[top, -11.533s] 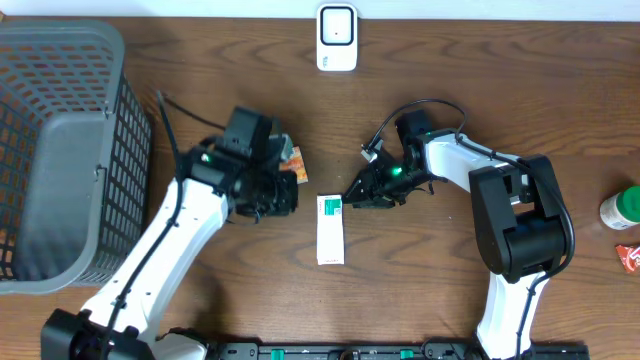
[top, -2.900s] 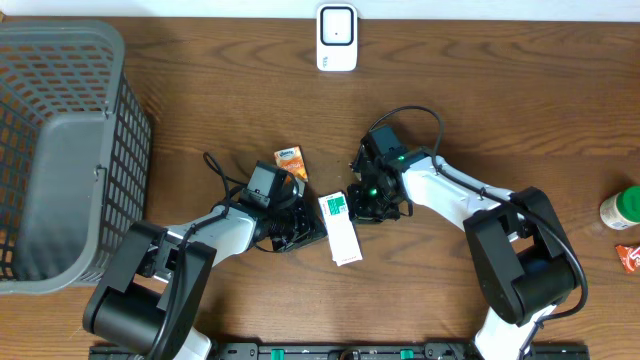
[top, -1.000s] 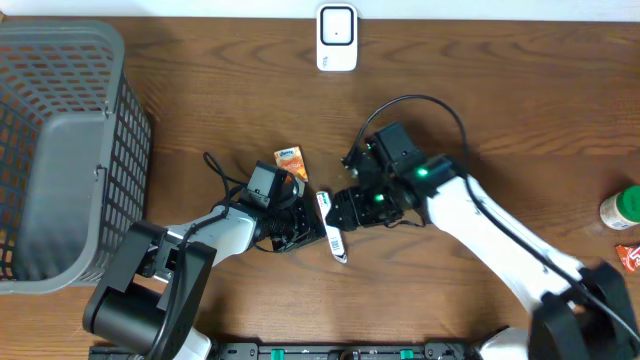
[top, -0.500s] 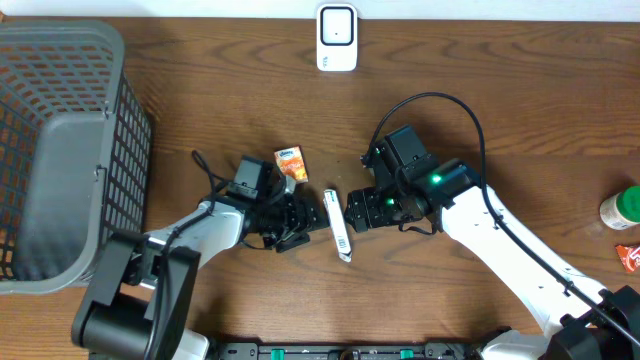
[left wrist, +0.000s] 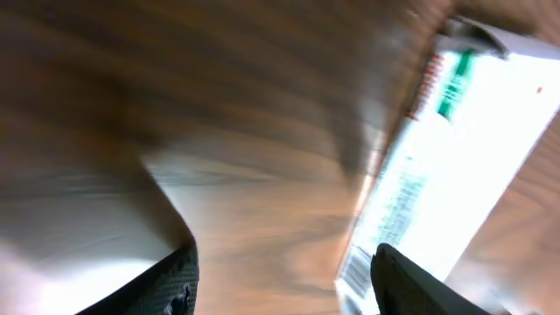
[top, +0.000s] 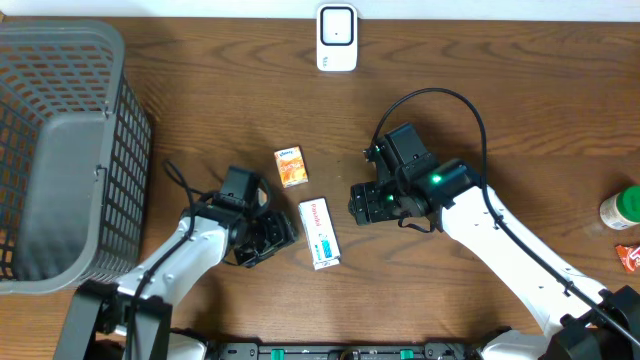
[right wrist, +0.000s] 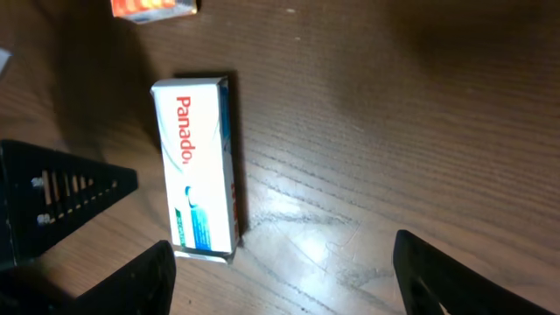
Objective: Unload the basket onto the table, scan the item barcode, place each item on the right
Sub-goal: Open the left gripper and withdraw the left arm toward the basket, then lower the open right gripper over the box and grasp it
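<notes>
Medicine box [top: 320, 233] is lying flat on the table [top: 500, 90], a bit below the middle of the overhead frame, long side running up-down with a slight tilt. The white face with red lettering is up. Can't make out a barcode anywhere on it; the left wrist view is too blurry for the small print.

Left gripper [top: 272, 240] sits just left of the box, fingers spread apart with nothing in them. In its own wrist view you see wood grain and the box's near end between the 2 fingertips [left wrist: 179, 284], and the rest of the box is off to the right, not touching.

Right gripper [top: 360, 203] is just up and right of the box, also wide open and empty. From its camera the box lies in the left half of the frame, its near end close to the left finger, but nothing is pinching it.

Scanner [top: 337, 37] is at the top centre of the overhead view, well apart from the box. A small orange packet [top: 291, 166] lies just above the box. Grey basket [top: 60, 150] fills the left edge, and a green-capped bottle [top: 622, 208] pokes in at the right edge.
</notes>
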### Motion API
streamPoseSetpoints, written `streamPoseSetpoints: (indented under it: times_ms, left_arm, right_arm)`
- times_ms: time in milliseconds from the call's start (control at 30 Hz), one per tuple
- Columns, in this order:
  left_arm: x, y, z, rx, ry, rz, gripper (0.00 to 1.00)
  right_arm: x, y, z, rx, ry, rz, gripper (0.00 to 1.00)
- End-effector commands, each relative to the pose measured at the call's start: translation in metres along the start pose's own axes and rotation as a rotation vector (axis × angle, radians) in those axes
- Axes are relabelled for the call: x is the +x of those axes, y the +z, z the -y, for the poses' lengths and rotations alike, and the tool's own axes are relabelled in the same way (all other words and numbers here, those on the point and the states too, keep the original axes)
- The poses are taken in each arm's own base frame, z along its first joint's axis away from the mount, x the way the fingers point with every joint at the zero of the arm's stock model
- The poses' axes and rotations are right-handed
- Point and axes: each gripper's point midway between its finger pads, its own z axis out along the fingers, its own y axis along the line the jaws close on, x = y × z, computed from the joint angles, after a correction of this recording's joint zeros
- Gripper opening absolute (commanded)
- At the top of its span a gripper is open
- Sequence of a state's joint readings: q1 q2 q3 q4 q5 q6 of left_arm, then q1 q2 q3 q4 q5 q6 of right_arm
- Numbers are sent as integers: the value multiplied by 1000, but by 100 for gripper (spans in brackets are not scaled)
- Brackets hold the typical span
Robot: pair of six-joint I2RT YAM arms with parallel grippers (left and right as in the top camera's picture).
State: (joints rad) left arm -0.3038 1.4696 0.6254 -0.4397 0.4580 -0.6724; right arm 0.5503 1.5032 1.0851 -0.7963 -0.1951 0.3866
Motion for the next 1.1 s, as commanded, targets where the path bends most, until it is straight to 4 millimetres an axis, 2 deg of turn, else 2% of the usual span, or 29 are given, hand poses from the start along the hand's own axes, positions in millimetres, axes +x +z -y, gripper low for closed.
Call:
streamPoseSetpoints:
  times_ms: [0, 100, 167, 267, 433, 567, 667, 700, 733, 800, 833, 900, 967, 1067]
  left_arm:
    - [-7, 6, -46, -192, -14, 77, 63]
    - [-8, 6, -46, -192, -24, 80, 54]
    - [-8, 6, -48, -201, -25, 85, 53]
    - [-10, 5, -55, -238, -54, 103, 34]
    - [-10, 6, -55, -239, -58, 101, 8]
    - [-11, 10, -57, -244, -60, 95, 7]
    - [-11, 14, -59, -250, -64, 87, 7]
    - [-11, 17, -60, -254, -65, 82, 7]
    - [-11, 18, -61, -256, -66, 78, 7]
    - [-11, 23, -64, -266, -71, 67, 8]
    - [-10, 25, -66, -272, -74, 59, 7]
    - [-9, 29, -69, -284, -78, 48, 7]
    - [-9, 31, -73, -299, -81, 47, 8]
    - [-14, 31, -77, -325, -79, 71, 8]
  right_arm:
    - [-5, -2, 2, 11, 21, 17, 75]
    - [-5, -2, 2, 11, 28, 16, 75]
    - [-4, -1, 2, 11, 27, 12, 73]
    - [-2, -1, 1, 11, 23, 6, 60]
    - [-1, 0, -1, 3, 35, 0, 39]
    - [3, 6, -2, -7, 43, -34, 22]
    - [7, 18, 0, 4, 45, -65, 19]
    - [7, 23, 1, 9, 47, -77, 22]
    - [9, 29, 2, 10, 51, -92, 30]
    - [14, 39, -1, -18, 59, -137, 54]
    - [17, 44, -6, -50, 64, -162, 59]
    - [18, 47, -14, -96, 66, -179, 76]
    - [13, 49, -16, -91, 50, -151, 99]
    - [3, 48, -18, -45, 16, -103, 99]
